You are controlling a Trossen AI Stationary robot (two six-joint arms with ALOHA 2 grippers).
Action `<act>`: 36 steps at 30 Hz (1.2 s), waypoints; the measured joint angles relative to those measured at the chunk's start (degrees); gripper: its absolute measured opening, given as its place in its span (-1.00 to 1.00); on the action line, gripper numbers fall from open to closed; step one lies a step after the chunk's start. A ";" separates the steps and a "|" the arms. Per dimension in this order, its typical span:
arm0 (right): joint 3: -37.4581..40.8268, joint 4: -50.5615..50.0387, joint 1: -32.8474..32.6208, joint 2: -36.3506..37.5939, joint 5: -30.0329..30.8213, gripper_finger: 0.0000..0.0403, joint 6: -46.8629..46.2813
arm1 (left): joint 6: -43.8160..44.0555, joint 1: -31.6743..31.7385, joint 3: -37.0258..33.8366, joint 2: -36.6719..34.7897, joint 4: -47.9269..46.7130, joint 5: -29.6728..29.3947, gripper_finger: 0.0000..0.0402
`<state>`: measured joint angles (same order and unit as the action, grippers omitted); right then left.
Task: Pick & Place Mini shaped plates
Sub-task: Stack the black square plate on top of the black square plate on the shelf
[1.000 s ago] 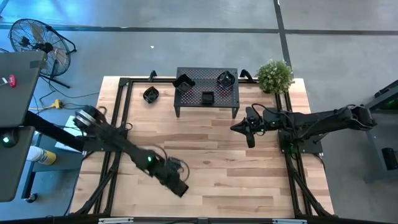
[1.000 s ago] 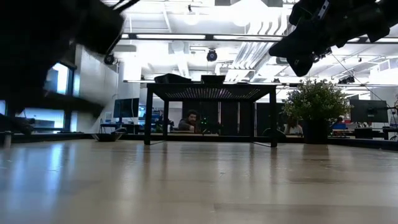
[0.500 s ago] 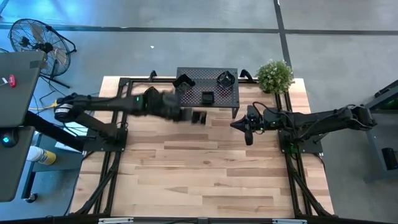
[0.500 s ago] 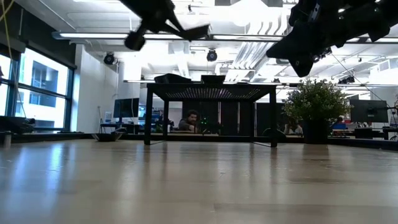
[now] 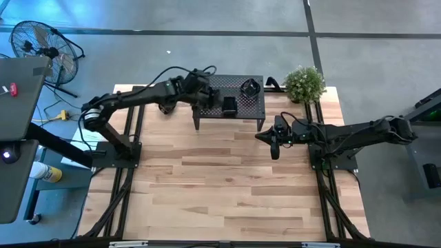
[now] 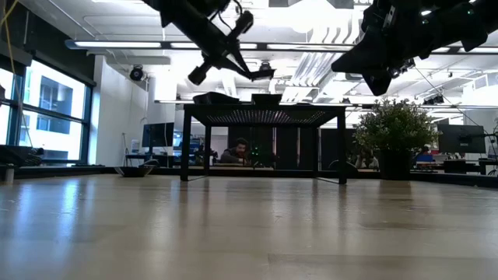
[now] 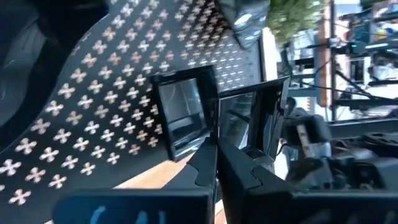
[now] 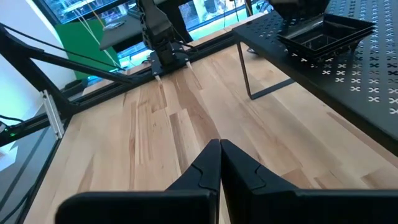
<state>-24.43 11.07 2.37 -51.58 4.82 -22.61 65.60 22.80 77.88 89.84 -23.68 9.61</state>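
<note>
1. The left gripper (image 5: 207, 83) hangs over the left end of the black perforated rack (image 5: 251, 103). In its wrist view the fingers meet in a line with nothing between them, so the jaws are pressed together and empty.
2. The right gripper (image 5: 275, 148) waits above bare wood right of the rack, well apart from any dish, its jaws likewise pressed together.
3. Mini shaped plates: a square plate (image 7: 180, 115) sits on the rack top just ahead of the left fingertips, also seen from above (image 5: 229, 105). A round scalloped plate (image 5: 249, 87) lies near the rack's far right corner. Another plate (image 5: 166, 106) rests on the desk (image 5: 227, 186) just left of the rack, partly hidden by the arm.
4. The step in hand looks like an approach to the square plate. To do it well, the jaws should spread before descending, line up across one thin wall of the plate, and come down slowly.
5. The dishes are glossy and shallow, so a shallow pinch on the rim could slip; a firm grip on the upright edge seems safer.
6. Lift straight up, so the plate does not drag across the rack's holes.
</note>
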 joint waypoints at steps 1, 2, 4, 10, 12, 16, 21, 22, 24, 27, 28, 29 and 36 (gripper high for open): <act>0.00 0.00 0.00 -0.02 0.03 -1.00 0.06 | 0.32 0.26 0.22 0.48 -0.38 0.22 -1.00; 0.01 0.00 0.00 -0.02 0.23 -1.00 0.24 | 0.63 0.40 0.23 0.92 0.01 0.24 -1.00; 0.00 -0.02 0.01 -0.01 0.80 -1.00 0.47 | 1.07 0.45 0.20 1.59 -0.05 0.11 -1.00; 0.00 -0.04 0.00 -0.02 0.83 -1.00 1.22 | 2.27 0.45 0.23 3.18 1.50 -1.16 -1.00; 0.00 -0.05 0.02 -0.02 0.83 -1.00 1.22 | 2.32 0.45 0.20 3.24 1.40 -1.21 -1.00; 0.01 -0.07 0.00 -0.02 0.83 -1.00 1.68 | 2.31 0.45 0.20 4.18 1.60 -0.99 -0.98; 0.00 -0.07 0.01 -0.02 0.83 -1.00 1.62 | 2.62 0.45 0.18 5.27 3.22 -0.90 -0.91; 0.00 -0.06 0.02 -0.02 0.83 -1.00 1.62 | 2.65 0.45 0.16 5.27 3.33 -1.09 -0.90; 0.00 -0.08 0.00 -0.02 0.83 -0.99 1.61 | 2.63 0.45 0.23 5.25 3.94 -2.23 -0.86; 0.00 -0.07 0.01 -0.02 0.83 -0.99 1.54 | 2.54 0.45 0.22 5.25 3.77 -2.15 -0.79; 0.00 -0.07 0.02 -0.02 0.83 -0.99 1.46 | 2.53 0.45 0.20 5.25 3.79 -1.84 -0.76; 0.00 -0.07 0.02 -0.02 0.83 -0.99 1.46 | 2.52 0.45 0.20 5.25 3.89 -1.64 -0.73; 0.00 -0.07 0.01 -0.02 0.83 -0.99 0.61 | 1.65 0.45 0.20 5.24 3.81 0.82 -0.56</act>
<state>-24.43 11.00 2.38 -51.59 5.65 -22.00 67.25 23.24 78.08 95.08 -19.87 10.43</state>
